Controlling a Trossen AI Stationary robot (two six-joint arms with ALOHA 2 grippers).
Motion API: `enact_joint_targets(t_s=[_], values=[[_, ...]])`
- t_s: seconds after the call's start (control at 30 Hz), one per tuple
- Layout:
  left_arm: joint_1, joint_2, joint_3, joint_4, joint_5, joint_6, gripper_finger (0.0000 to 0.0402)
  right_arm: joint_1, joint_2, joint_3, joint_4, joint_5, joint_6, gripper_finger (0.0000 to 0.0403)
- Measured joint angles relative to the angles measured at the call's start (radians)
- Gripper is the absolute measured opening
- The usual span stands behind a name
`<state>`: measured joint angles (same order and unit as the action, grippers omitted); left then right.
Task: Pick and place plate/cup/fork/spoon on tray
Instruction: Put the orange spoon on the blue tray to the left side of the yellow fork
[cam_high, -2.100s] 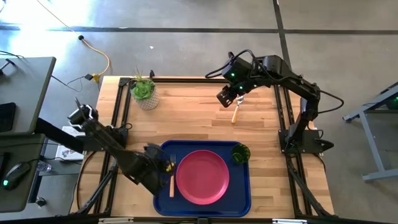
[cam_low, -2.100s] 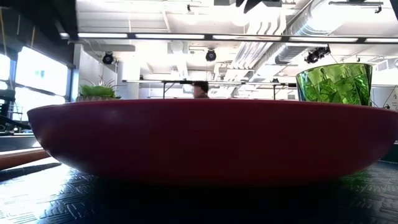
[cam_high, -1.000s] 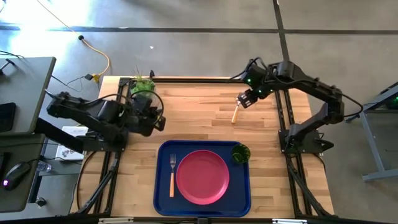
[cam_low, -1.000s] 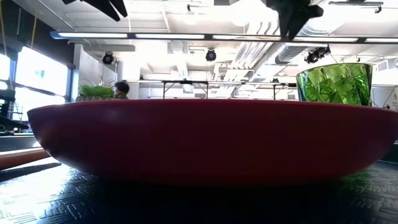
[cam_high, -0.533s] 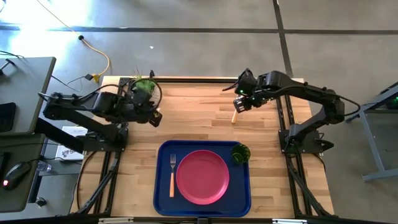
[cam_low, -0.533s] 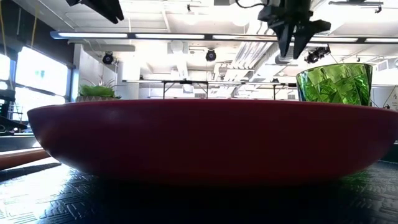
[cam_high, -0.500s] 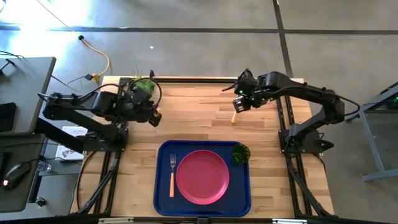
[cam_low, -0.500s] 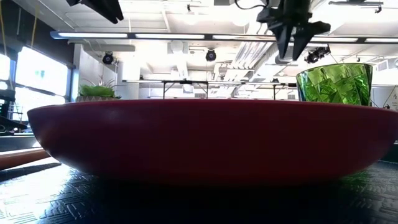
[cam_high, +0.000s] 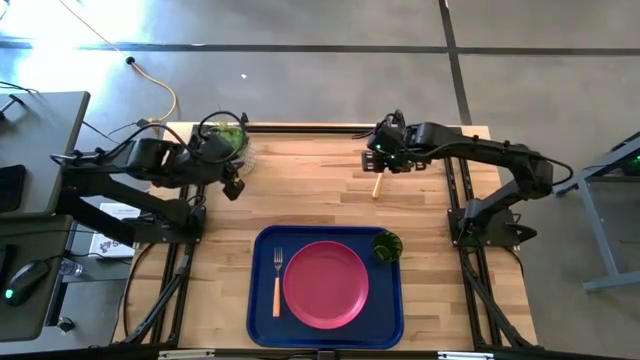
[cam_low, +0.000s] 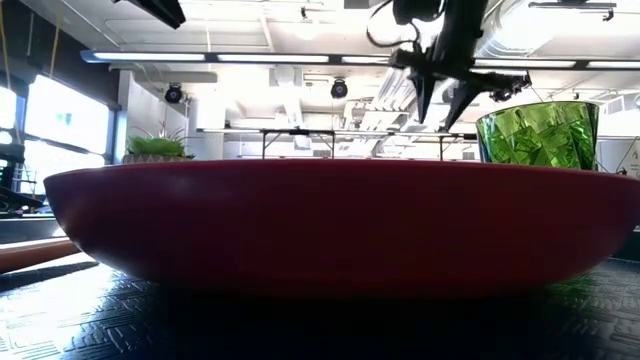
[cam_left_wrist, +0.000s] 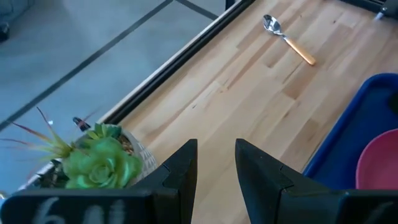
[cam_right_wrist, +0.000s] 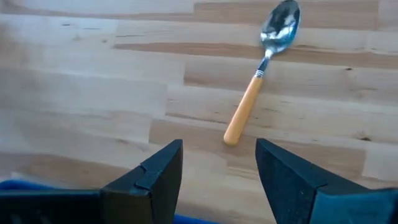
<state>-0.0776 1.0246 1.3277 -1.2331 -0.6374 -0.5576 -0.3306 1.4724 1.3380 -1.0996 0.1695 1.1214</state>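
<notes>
The spoon (cam_high: 377, 184) with a silver bowl and an orange handle lies flat on the wooden table at the far right; it also shows in the right wrist view (cam_right_wrist: 260, 78) and the left wrist view (cam_left_wrist: 288, 39). My right gripper (cam_high: 376, 160) hovers open above it, fingers pointing down (cam_low: 445, 108). The pink-red plate (cam_high: 325, 284), the fork (cam_high: 277, 282) and the green cup (cam_high: 387, 246) rest on the dark blue tray (cam_high: 262, 320). My left gripper (cam_high: 233, 186) is open and empty near the far left.
A green succulent in a pale pot (cam_left_wrist: 99, 158) stands at the table's far left corner, right by my left arm. Bare wood lies between the tray's far rim and the spoon. A black frame runs along the table's edges (cam_high: 300, 127).
My right gripper has moved a little toward the table's right and come down over the spoon, staying open. My left gripper has drawn back toward the table's left edge, nearer the plant. The spoon and the things on the tray have not moved.
</notes>
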Motion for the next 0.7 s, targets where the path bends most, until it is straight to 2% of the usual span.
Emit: enact_joint_targets(t_s=[0.2,0.7], values=[[0.000,-0.033,0.000,-0.002,-0.001,0.081,0.0100,-0.038,0.086,-0.006,0.019,-0.032,-0.013,0.0192],[0.000,-0.071,0.000,-0.005,0.001,0.108,0.0099,-0.058,0.302,-0.004,0.013,-0.017,0.093,0.0192]])
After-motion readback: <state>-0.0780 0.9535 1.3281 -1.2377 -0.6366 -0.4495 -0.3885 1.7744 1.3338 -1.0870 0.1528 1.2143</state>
